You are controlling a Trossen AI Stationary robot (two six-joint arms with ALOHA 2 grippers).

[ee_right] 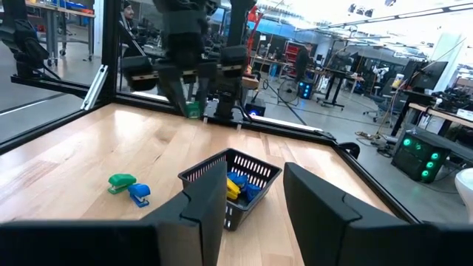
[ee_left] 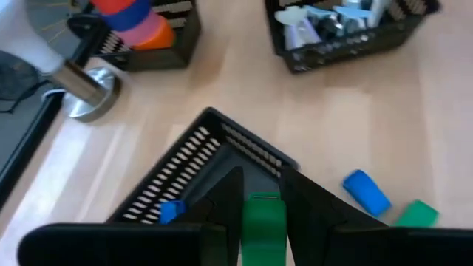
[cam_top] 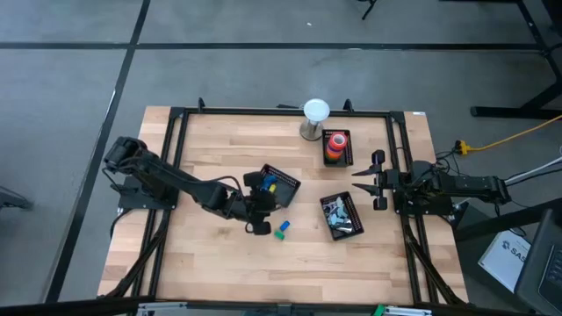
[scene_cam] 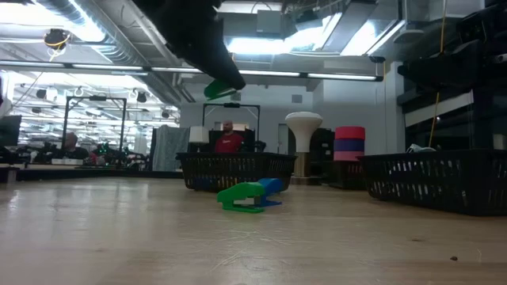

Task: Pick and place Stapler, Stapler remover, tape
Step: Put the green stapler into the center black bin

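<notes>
Left claw (ee_left: 262,210) pinching green stapler (ee_left: 264,225) lengthwise above black basket (ee_left: 185,166), right claw (cam_top: 376,180) spread.

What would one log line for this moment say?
left gripper: shut on green stapler, above basket | right gripper: open, waiting at right edge | blue and green staplers on table

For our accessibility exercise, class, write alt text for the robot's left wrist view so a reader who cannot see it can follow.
The left gripper holds a small green item between its fingers above a black mesh basket on a wooden table. A blue item and another green one lie on the table beside it; two more black baskets sit farther off.
</notes>
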